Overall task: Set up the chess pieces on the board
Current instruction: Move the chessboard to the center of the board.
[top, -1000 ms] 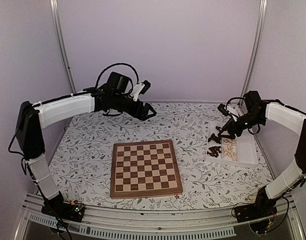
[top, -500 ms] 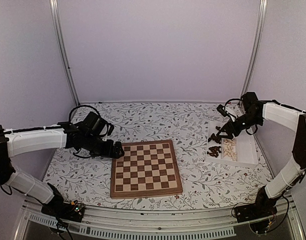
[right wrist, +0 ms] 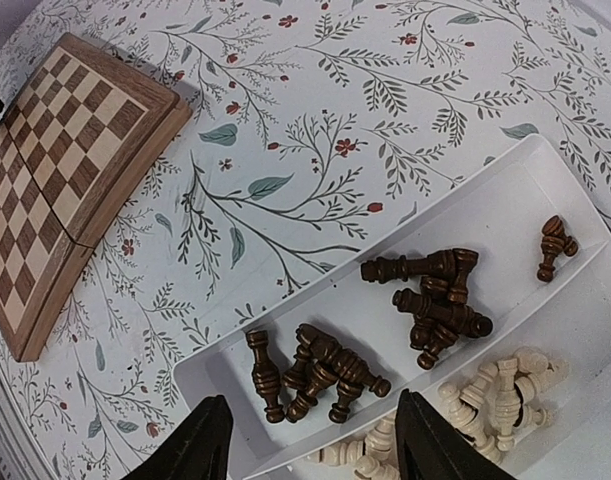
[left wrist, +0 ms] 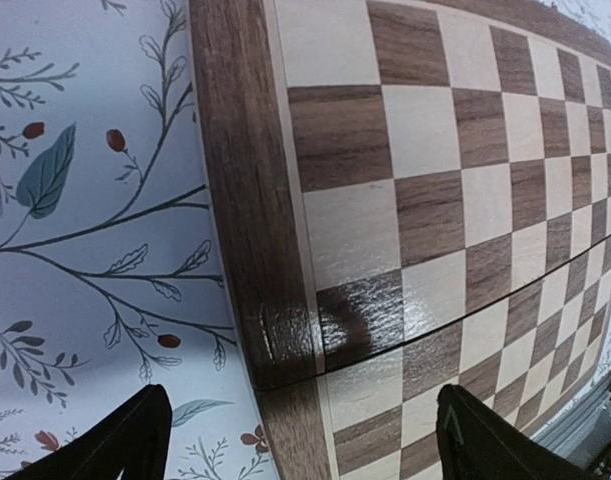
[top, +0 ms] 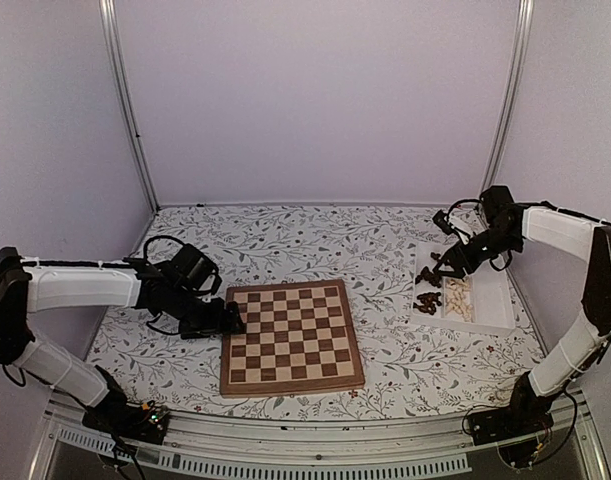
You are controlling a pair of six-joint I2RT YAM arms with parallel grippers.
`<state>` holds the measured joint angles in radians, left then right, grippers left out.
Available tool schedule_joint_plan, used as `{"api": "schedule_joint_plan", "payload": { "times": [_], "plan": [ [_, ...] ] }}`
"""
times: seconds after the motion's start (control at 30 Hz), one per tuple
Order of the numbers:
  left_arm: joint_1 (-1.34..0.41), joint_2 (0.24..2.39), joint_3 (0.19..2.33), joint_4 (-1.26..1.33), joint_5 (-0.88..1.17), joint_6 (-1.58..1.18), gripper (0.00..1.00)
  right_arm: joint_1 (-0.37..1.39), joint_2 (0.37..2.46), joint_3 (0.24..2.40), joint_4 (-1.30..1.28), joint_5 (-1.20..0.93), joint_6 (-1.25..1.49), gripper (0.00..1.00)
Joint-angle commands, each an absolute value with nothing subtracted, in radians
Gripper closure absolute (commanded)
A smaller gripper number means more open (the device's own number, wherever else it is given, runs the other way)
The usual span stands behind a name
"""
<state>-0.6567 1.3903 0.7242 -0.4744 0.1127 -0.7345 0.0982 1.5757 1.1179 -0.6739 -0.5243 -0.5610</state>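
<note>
Right fingers (right wrist: 202,447) spread above dark chess pieces (right wrist: 320,372); left fingers (left wrist: 120,447) spread astride the board (left wrist: 435,200) edge.

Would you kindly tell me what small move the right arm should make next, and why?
Probably lower the right gripper onto one of the dark pieces in the white tray. It hovers open and empty right above that pile, and the board holds no pieces yet, so a first pick seems due.

Robotics lab test cell: aluminium frame posts (top: 123,100), bare lilac walls (top: 315,100), floral cloth (top: 385,240) over the bench (top: 315,442).
</note>
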Motion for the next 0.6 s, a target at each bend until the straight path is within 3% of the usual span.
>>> {"api": "schedule_joint_plan", "payload": {
  "times": [0.0, 0.57],
  "plan": [
    [-0.669, 1.444, 0.72, -0.4, 0.145, -0.744, 0.07, 0.101, 1.558, 1.098, -0.658, -0.509, -0.555, 0.41],
    [-0.669, 1.73, 0.913, -0.298, 0.151, -0.672, 0.15, 0.086, 1.513, 1.071, -0.683, -0.457, -0.581, 0.42]
  ]
}}
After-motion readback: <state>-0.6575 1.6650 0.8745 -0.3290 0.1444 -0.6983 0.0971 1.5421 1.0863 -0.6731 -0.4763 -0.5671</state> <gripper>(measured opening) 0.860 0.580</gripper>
